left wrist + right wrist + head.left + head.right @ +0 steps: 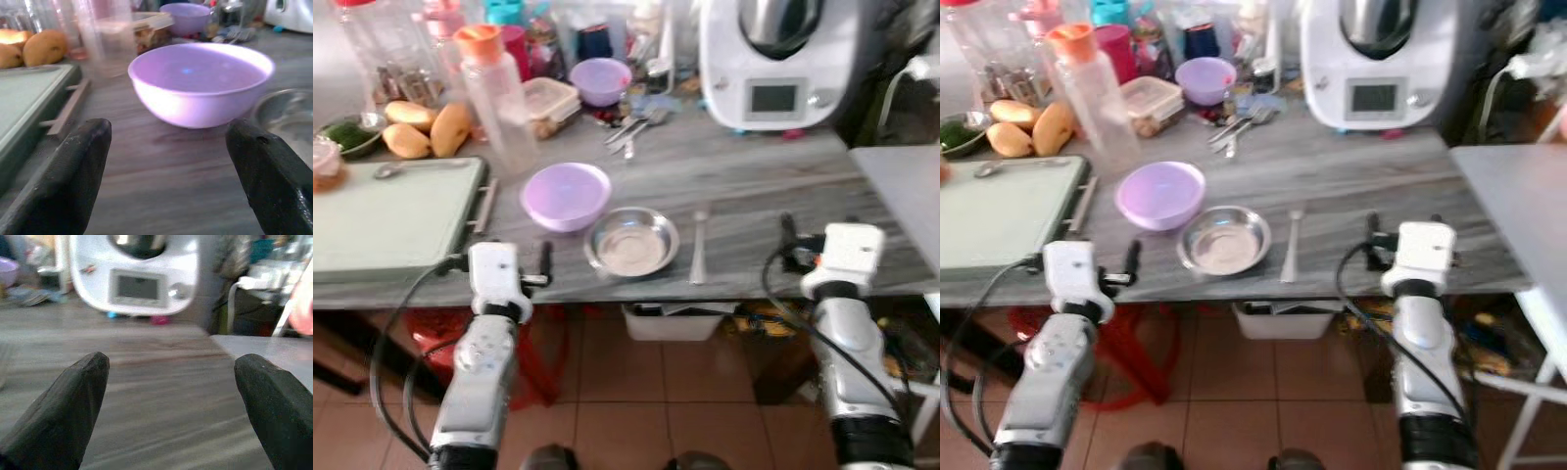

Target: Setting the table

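The left gripper (168, 171) hovers at the counter's (754, 176) edge, fingers spread wide, the lilac bowl (566, 195) just ahead between them; right of it sit the steel bowl (631, 242) and fork (699, 245); the right gripper (171, 406) gapes wide too, bare counter ahead

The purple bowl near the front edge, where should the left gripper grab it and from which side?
Grip the purple bowl by its near rim, coming from the table's front edge. It sits upright and open-topped straight ahead of the open left gripper, so one finger can probably go inside and one outside.
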Tool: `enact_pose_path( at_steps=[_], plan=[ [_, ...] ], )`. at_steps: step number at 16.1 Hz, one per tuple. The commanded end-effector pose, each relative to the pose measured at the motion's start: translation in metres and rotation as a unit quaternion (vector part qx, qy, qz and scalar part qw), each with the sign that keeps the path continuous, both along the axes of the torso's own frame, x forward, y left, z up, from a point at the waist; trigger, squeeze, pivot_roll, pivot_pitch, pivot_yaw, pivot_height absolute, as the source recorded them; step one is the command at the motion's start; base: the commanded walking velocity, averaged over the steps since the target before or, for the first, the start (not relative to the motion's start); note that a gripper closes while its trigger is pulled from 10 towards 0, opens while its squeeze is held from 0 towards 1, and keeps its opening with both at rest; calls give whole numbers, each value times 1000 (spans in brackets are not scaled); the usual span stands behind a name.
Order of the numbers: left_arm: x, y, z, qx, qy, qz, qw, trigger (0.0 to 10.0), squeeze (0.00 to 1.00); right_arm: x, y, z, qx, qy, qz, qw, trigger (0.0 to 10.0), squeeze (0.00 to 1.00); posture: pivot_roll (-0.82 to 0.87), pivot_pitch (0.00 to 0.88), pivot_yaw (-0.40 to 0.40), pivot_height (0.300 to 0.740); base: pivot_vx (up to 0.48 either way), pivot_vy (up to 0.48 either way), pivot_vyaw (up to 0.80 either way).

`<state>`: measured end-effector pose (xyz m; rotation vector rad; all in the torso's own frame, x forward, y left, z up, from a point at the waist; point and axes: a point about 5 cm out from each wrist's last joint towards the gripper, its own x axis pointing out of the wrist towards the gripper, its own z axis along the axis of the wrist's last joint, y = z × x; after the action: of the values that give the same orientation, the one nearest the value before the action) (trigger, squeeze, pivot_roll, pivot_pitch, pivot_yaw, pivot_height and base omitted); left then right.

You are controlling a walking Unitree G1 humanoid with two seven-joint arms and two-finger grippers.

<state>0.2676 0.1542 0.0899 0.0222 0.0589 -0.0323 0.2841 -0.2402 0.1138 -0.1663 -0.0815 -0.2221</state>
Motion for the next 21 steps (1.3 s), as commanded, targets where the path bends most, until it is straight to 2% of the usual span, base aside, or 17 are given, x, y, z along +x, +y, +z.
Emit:
enact_pose_path(
  at_steps=[1, 7, 14, 17, 19, 21],
  plan=[
    [-1, 12, 0, 8, 0, 13, 1000, 10000, 0, 4, 5, 0, 18, 4, 2, 1000, 10000, 749, -24, 0, 58, 740, 0, 0, 0],
    [-2, 8, 2, 4, -13, -14, 1000, 10000, 0, 3, 3, 0, 24, 6, -5, 1000, 10000, 733, -31, 0, 62, 740, 0, 0, 0],
    [-3, 7, 4, -2, -20, -27, 999, 10000, 0, 3, 1, 0, 14, 8, -9, 1000, 10000, 733, -28, 0, 60, 740, 442, 0, 0],
    [-3, 7, 3, -3, -20, -26, 999, 10000, 0, 1, -8, -4, 4, 23, -43, 999, 10000, 729, -27, 0, 58, 740, 437, 0, 0],
    [-4, 8, 2, -9, -14, -15, 1000, 10000, 0, 0, -18, -5, -14, 34, -80, 996, 10000, 702, -26, 0, 58, 740, 0, 0, 0],
    [-5, 10, 2, -5, -13, -11, 1000, 10000, 0, -1, -21, -9, 1, 41, -87, 995, 10000, 647, -24, 0, 57, 740, 0, 0, 0]
  ],
)
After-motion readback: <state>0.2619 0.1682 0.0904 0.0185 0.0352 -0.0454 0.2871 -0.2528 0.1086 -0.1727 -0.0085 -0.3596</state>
